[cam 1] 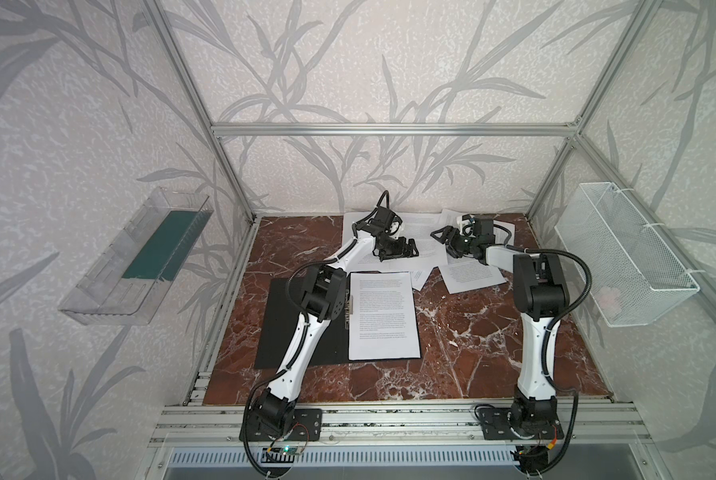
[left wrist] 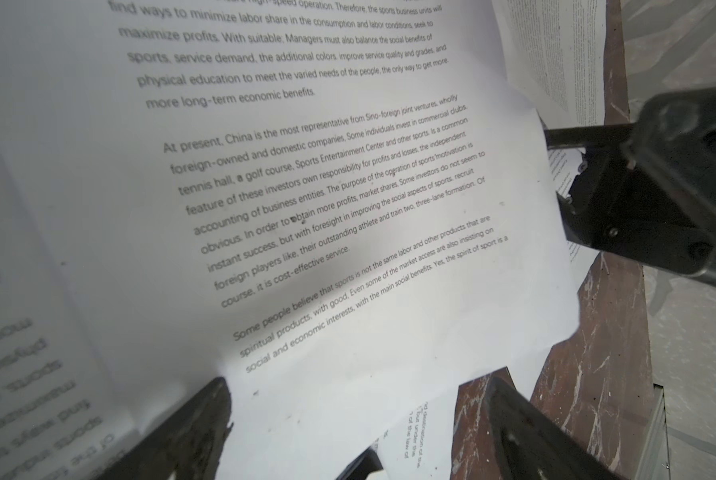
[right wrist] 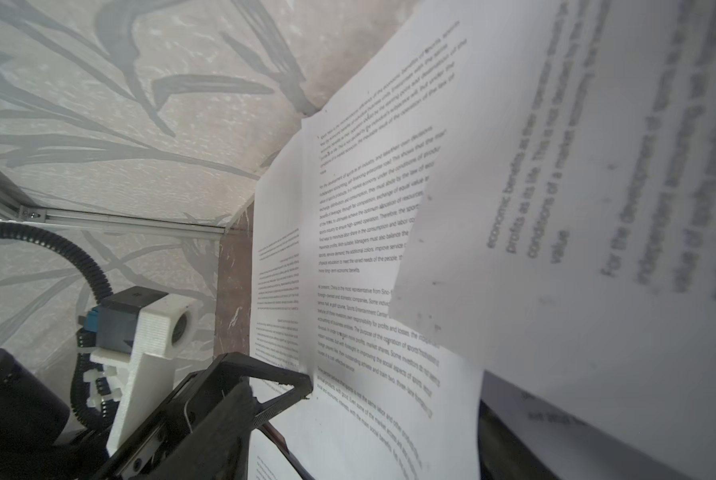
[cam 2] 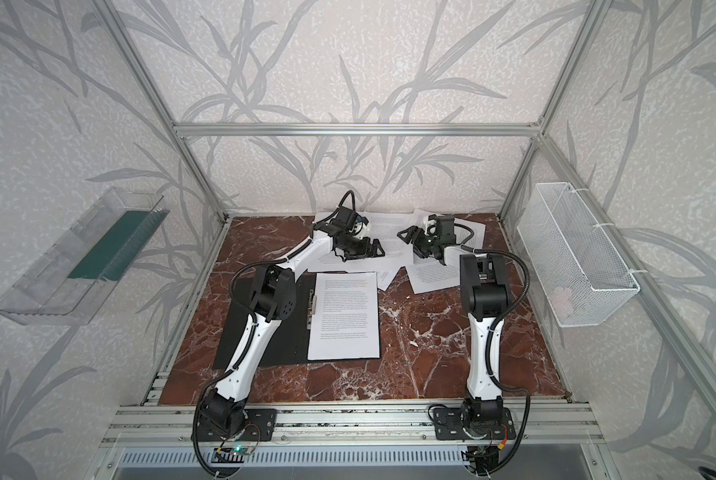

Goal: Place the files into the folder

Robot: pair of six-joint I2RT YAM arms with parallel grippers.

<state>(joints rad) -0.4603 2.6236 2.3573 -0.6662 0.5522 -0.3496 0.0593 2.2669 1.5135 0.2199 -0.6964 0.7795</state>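
Walls: pale wallpaper with grey leaf pattern (cam 1: 389, 62) | frame: silver aluminium bars (cam 1: 389, 129) | floor: red-brown veined marble slab (cam 1: 493, 353)

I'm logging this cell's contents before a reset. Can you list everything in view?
folder: one, black inside, open flat, left-centre of table
clip bar: one, metal, at the folder's spine
filed sheet: one, white with black text, on the folder's right half
loose sheets: several overlapping, count unclear, white with black text, back of table
table: one, red-brown marble
clear tray: one, transparent, left wall, green panel in it
wire basket: one, white, right wall
frame: one, aluminium, around the cell
left gripper: one, black, open over the loose sheets
right gripper: one, black, open at a sheet's edge
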